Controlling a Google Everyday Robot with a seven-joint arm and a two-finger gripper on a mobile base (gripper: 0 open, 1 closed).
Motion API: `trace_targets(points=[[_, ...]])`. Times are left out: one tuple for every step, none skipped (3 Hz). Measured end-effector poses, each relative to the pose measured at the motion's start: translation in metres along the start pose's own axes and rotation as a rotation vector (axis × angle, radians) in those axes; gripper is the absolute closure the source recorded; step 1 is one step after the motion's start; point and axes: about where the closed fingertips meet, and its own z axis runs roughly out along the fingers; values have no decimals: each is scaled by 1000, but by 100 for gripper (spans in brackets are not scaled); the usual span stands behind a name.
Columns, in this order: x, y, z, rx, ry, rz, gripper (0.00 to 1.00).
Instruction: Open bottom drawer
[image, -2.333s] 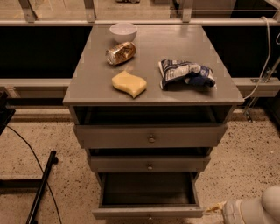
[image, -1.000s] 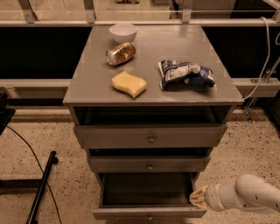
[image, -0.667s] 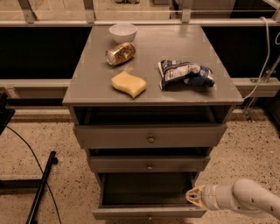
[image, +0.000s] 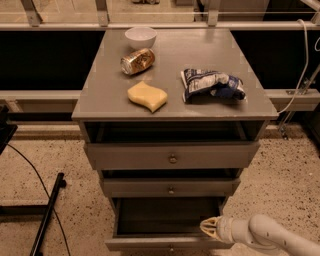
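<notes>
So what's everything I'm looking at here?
cabinet: one, grey, centre
bowl: one, white, cabinet top, back
can: one, gold, on its side near the bowl
sponge: one, yellow, top, front left
snack bag: one, blue and white, top, right
top drawer: one, grey, highest
middle drawer: one, grey, below it
bottom drawer: one, grey, lowest, pulled out
gripper: one, cream, at bottom drawer's right front
arm: one, white, lower right
</notes>
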Motion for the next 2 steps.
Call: trace_targets(points=[[17, 8, 27, 13, -20, 28, 100], [28, 1, 49, 22, -28, 40, 100]])
